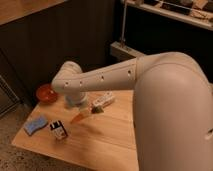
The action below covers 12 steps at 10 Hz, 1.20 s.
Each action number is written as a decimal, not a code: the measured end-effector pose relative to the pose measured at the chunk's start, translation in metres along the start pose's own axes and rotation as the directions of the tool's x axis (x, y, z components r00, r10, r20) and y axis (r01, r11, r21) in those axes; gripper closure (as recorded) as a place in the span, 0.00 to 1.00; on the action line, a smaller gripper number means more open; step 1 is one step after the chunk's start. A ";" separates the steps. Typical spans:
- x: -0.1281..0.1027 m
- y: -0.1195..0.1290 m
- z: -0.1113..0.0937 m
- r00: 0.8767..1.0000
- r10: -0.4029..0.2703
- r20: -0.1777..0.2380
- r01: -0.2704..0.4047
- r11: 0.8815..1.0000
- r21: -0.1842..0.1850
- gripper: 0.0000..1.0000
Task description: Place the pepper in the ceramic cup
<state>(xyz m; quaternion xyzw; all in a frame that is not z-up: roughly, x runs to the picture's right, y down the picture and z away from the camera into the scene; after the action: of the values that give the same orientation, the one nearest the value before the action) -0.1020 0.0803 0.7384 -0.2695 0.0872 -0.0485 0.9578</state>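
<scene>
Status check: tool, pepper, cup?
Tool shut on pepper, lifted above table. Ceramic cup mostly hidden behind arm. Nothing seen blocking.

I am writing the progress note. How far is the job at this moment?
Done: the pepper is picked up; it hangs off the table, held by the gripper, which is shut on its stem end. In hand: the arm carries it at mid-table, near the white box. Left: bring it over the cup, mostly hidden behind the arm beside the red bowl, and release.
</scene>
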 end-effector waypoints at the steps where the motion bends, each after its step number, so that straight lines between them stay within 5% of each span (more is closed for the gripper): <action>1: 0.000 -0.009 -0.004 1.000 0.013 -0.021 -0.013 1.000 0.016 1.00; 5: -0.009 -0.050 -0.018 0.993 0.050 -0.105 -0.042 0.996 0.079 1.00; 12: -0.050 -0.117 -0.050 0.976 0.033 -0.213 0.006 0.983 0.182 1.00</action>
<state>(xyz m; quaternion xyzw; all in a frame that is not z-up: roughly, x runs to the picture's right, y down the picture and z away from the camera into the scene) -0.1659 -0.0374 0.7643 -0.1736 0.1873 -0.0787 0.9636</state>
